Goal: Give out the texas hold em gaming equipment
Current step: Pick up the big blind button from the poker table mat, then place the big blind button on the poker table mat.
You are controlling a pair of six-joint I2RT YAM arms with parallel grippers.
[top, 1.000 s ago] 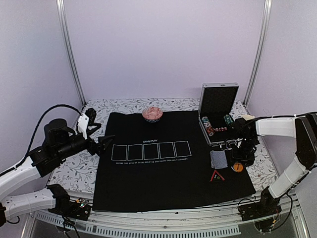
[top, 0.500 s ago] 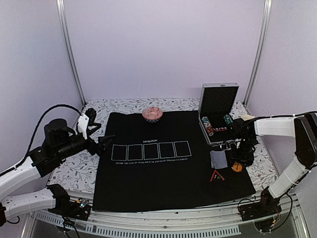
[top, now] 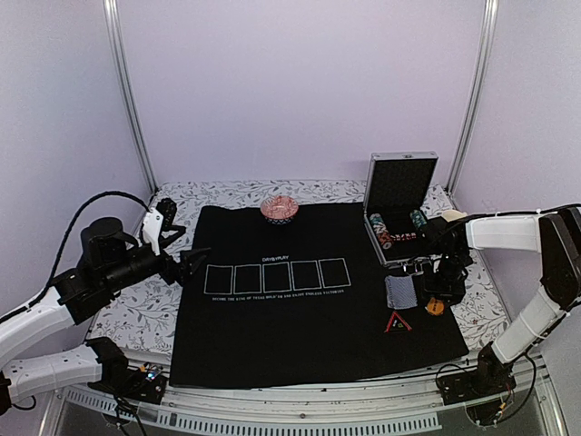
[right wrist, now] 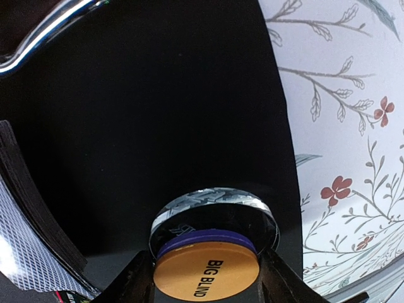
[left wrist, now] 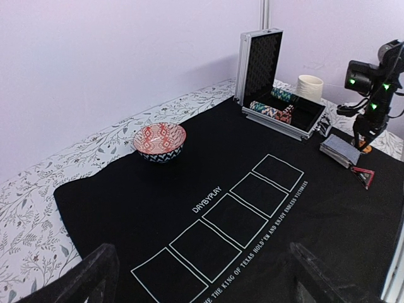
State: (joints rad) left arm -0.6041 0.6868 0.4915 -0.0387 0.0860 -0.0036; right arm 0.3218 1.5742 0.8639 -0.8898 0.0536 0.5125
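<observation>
A stack of round buttons lies at the mat's right edge: an orange one (right wrist: pixel 206 278) printed BIG BLIND on top, a blue one (right wrist: pixel 205 238) under it, and a glossy black one (right wrist: pixel 214 211) at the bottom. My right gripper (right wrist: pixel 206 283) is down over the stack, its fingers (right wrist: pixel 140 281) pressed against both sides. From above only the orange button (top: pixel 436 306) shows under the right gripper (top: pixel 438 300). Blue-grey-backed cards (top: pixel 400 291) and a red-edged triangle (top: pixel 398 322) lie just to its left. Striped chips (top: pixel 381 232) sit in the case. My left gripper (top: pixel 186 250) hovers open at the mat's left edge.
The open silver case (top: pixel 404 182) stands at the back right with a white cup (left wrist: pixel 309 88) beside it. A patterned bowl (top: pixel 280 210) sits at the far edge of the black mat (top: pixel 272 336). The floral cloth (right wrist: pixel 341 126) begins right of the buttons.
My right gripper has closed a little around the button stack and shifted slightly. The left arm has not moved.
</observation>
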